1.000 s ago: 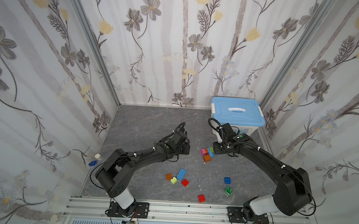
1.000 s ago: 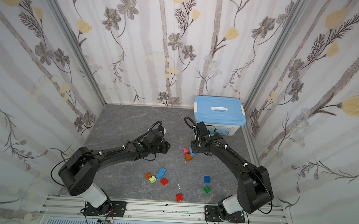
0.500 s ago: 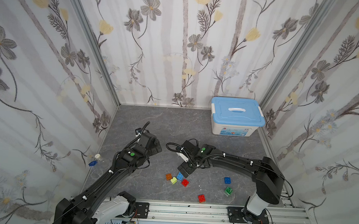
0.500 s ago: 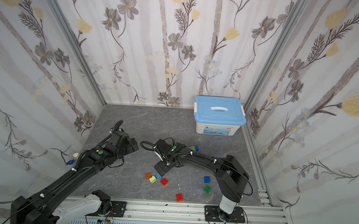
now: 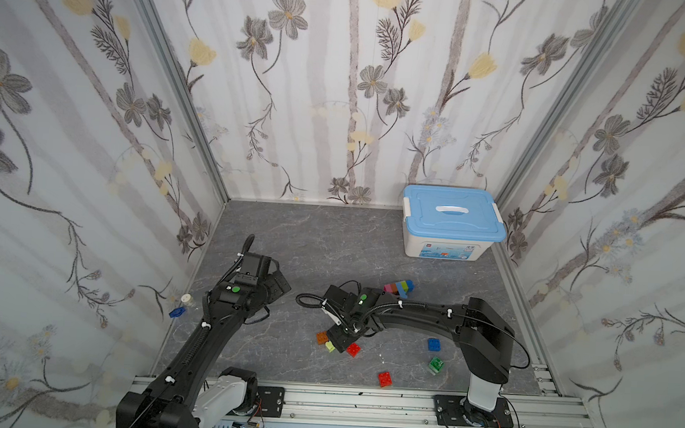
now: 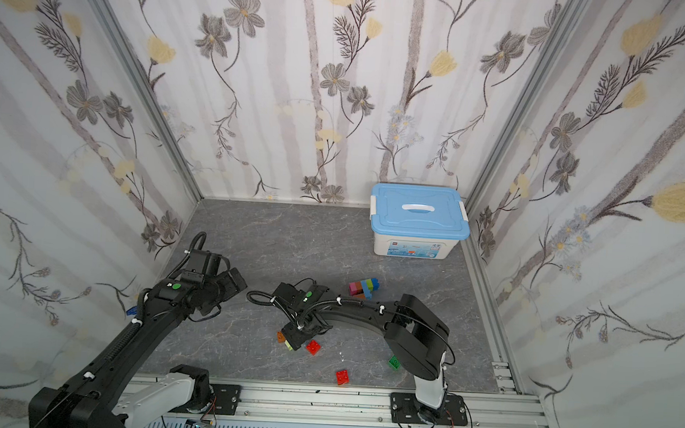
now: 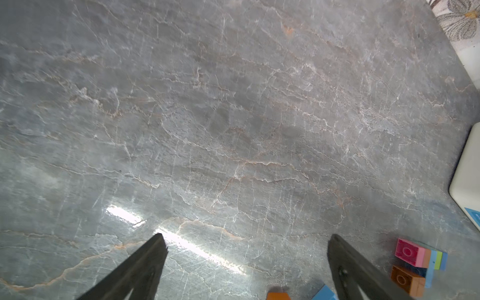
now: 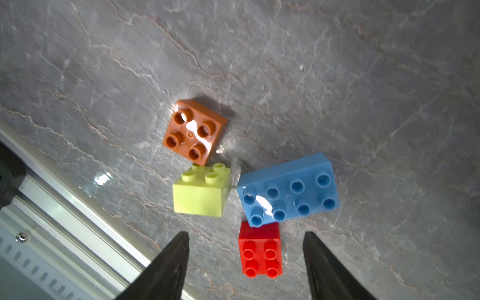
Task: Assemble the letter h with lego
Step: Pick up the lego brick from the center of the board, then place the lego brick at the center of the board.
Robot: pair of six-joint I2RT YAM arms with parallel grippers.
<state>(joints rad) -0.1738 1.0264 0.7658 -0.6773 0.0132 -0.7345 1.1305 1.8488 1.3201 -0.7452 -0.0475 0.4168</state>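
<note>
Right gripper [image 8: 245, 234]: jaws stood moderately apart and empty; they straddled the red brick [image 8: 260, 253] without touching it, which looked like lining up for a pick.
Left gripper [image 7: 246, 235]: jaws were wide and empty above bare floor [image 7: 233, 117]; it was probably parked clear so the other arm could work.
Loose bricks: the red brick touched the long blue brick [image 8: 288, 191] at one end; the lime brick [image 8: 201, 193] lay just beside both; the orange brick [image 8: 193, 131] met the lime one at its studs, contact uncertain.
Started stack [image 5: 399, 287]: pink, orange, lime and blue pieces were joined; it lay farther back and to the right, well short of an h.
Edges: the front rail [image 8: 65, 207] ran near the cluster; the box [image 5: 451, 220] sat in the far right corner.
Open room: the red brick's two flanks were free for the jaws; one end was crowded by the long blue brick, so a straight lift seemed safest; the middle of the floor was open.
</note>
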